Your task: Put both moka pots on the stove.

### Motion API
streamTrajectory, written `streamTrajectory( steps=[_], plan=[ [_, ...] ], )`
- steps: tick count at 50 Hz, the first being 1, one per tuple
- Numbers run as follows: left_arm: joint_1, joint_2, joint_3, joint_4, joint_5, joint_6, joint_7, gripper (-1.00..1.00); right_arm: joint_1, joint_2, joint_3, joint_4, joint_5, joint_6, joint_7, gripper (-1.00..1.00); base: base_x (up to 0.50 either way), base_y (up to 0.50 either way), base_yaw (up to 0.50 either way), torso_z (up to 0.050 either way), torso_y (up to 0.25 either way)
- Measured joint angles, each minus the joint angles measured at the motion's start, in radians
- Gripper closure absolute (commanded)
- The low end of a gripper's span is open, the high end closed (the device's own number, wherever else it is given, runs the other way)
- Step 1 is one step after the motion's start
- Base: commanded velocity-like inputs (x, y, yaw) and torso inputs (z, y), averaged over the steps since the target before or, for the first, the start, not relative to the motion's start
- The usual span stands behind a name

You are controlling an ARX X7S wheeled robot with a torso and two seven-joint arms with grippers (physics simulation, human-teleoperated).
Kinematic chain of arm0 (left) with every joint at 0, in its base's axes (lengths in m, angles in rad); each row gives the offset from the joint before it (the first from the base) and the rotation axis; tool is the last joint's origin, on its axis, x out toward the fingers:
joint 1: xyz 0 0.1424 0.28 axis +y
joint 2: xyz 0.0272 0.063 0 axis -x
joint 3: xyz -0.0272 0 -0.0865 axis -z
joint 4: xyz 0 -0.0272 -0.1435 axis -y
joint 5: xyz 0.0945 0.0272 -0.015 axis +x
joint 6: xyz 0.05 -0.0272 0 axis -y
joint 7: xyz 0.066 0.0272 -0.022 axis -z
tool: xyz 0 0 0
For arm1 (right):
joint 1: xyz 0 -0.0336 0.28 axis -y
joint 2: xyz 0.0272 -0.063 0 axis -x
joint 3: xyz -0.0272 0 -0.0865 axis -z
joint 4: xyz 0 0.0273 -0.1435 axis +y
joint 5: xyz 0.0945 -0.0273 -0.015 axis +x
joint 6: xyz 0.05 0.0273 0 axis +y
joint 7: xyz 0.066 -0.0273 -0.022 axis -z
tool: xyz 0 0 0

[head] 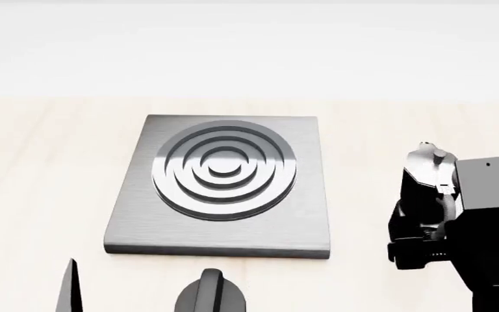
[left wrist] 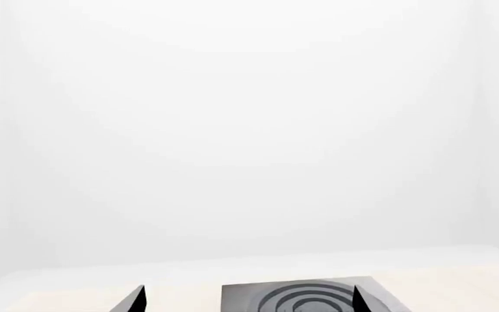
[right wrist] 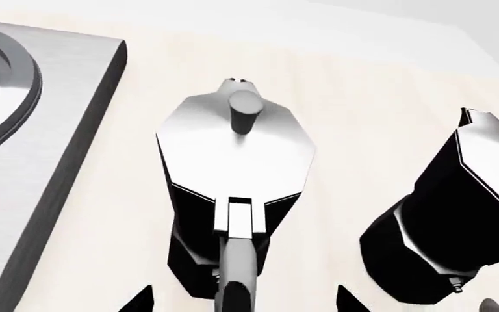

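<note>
Your right gripper (right wrist: pixel 242 300) hangs over the nearer moka pot (right wrist: pixel 232 149), fingers spread either side of its handle, gripping nothing. That pot stands upright on the table (head: pixel 41 169) just beside the stove (head: pixel 223 188); the second moka pot (right wrist: pixel 449 214) stands to its right. Your left gripper (left wrist: pixel 247 300) hovers before the stove, fingers apart.

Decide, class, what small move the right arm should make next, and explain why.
Probably lower the right tool and close it on the handle of the nearer moka pot. Its fingertips stand apart on either side of that handle, both pots sit on the table beside the stove, and the burner rings are bare.
</note>
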Motion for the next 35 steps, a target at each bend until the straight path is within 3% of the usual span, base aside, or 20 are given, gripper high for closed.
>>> streamTrajectory(
  steps=[3, 4, 35],
  plan=[
    [0.0, -0.001, 0.001, 0.0, 0.0, 0.0, -0.001, -1.0, -0.003, -0.002, -0.003, 0.007, -0.002, -0.007, -0.002, -1.0, 0.0, 0.0, 0.0, 0.0, 0.0],
    [0.0, -0.001, 0.001, 0.0, -0.001, 0.0, -0.001, -1.0, -0.004, -0.002, -0.005, 0.009, -0.003, -0.009, -0.002, 1.0, 0.0, 0.0, 0.0, 0.0, 0.0],
    [-0.006, -0.008, 0.01, -0.008, -0.004, 0.005, -0.009, -1.0, -0.038, 0.01, 0.008, -0.098, 0.041, 0.018, 0.019, 1.0, 0.0, 0.0, 0.0, 0.0, 0.0]
  ],
)
